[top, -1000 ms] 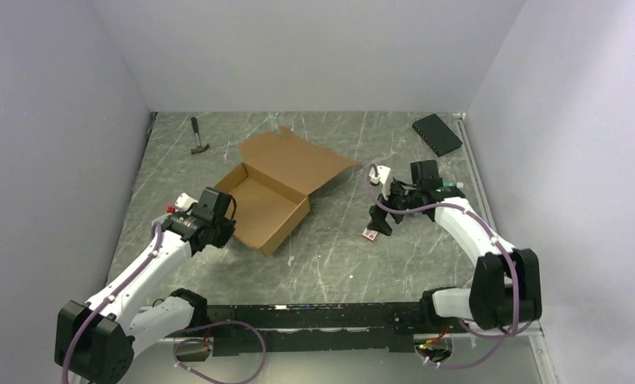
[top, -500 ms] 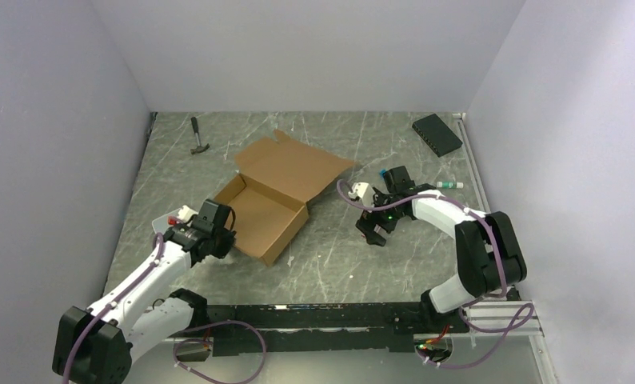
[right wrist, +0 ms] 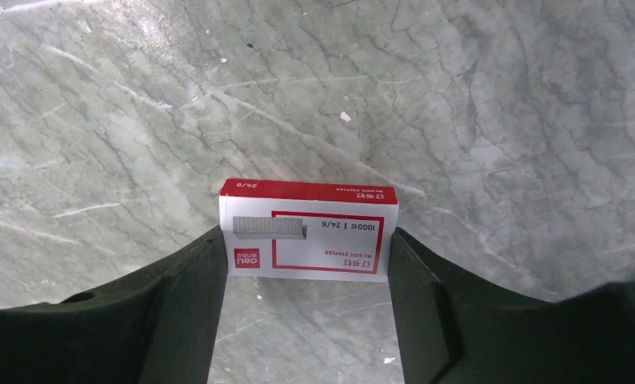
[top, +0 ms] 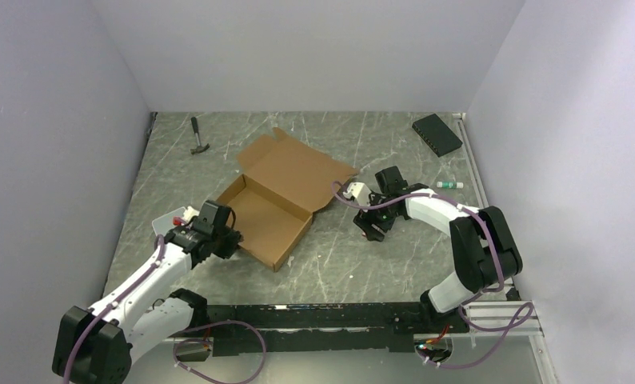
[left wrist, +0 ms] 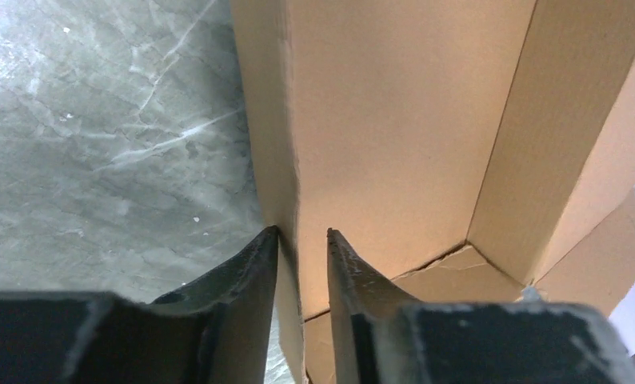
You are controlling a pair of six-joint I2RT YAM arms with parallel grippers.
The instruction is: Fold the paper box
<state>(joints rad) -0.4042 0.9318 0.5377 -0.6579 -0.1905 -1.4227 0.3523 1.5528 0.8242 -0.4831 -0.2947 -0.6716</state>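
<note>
The paper box (top: 270, 216) is a brown cardboard tray with its lid flap (top: 298, 164) lying open toward the back. My left gripper (top: 233, 240) is at the tray's near left corner. In the left wrist view the gripper (left wrist: 302, 232) straddles the box's side wall (left wrist: 290, 160), slightly open. The outer finger lies against the wall and the inner finger (left wrist: 342, 272) stands a little off it. My right gripper (top: 372, 228) is down on the table right of the box, with its fingers against both ends of a small red and white staple box (right wrist: 308, 228).
A hammer (top: 197, 136) lies at the back left. A flat black box (top: 437, 134) lies at the back right, with a small marker (top: 450, 186) near the right wall. White walls close in the table on three sides.
My left gripper has eased open on the box wall, and the box has shifted slightly toward the front. My right gripper turned and went down, and its fingers closed in around the staple box.
</note>
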